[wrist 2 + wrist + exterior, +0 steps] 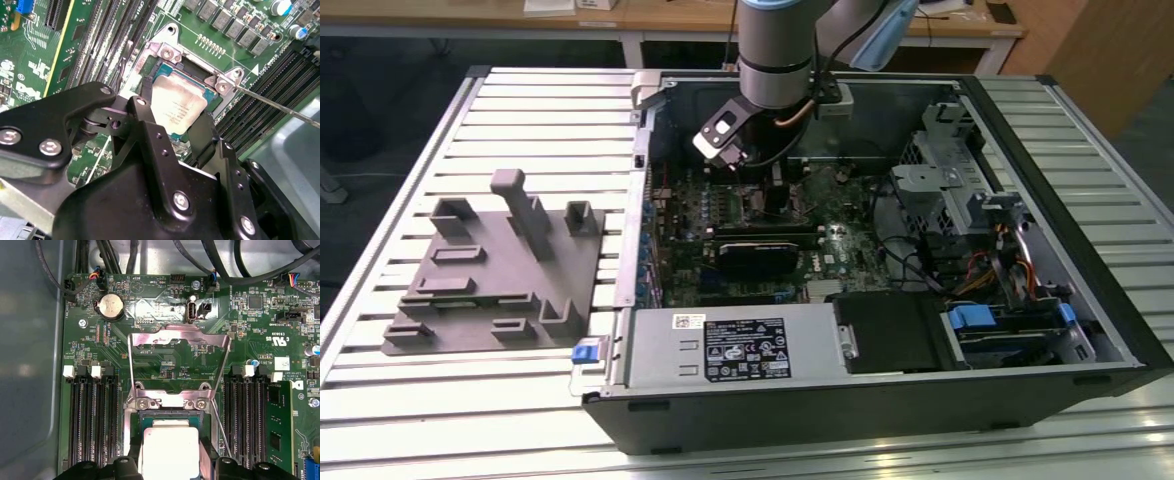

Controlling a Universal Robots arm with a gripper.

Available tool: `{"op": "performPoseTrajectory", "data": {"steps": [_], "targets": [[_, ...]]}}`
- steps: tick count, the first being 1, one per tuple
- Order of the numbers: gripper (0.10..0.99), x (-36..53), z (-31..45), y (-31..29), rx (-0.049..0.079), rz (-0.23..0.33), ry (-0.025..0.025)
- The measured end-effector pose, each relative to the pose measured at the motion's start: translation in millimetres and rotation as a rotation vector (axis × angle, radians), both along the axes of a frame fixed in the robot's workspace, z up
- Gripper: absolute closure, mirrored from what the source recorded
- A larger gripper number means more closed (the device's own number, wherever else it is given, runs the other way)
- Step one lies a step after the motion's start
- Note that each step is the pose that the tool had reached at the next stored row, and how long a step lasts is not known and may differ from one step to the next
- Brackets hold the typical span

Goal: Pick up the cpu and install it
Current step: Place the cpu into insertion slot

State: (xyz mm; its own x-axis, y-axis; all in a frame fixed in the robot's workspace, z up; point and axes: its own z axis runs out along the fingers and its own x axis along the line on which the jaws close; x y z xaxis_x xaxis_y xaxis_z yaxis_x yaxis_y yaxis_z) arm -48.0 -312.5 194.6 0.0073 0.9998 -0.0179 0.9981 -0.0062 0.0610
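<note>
In the exterior view the gripper (pixel 751 172) hangs low inside the open computer case (pixel 1067 250), near its far wall. A grey tray (pixel 460 335) lies on the table (pixel 400 420) at the exterior view's left.

In the second wrist view the cpu (pixel 177 105) sits over the socket (pixel 167 50), with 2 black fingers (pixel 145 125) pressed against its opposite edges.

In the first wrist view the cpu (pixel 167 440) lies clamped just below the raised load plate (pixel 177 337).
</note>
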Motion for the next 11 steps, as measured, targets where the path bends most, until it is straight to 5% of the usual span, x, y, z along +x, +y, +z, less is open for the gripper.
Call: {"op": "performPoseTrajectory", "data": {"steps": [11], "targets": [[0.553, 2.3, 0.0, 0.0, 0.000, -0.011, -0.0001]]}}
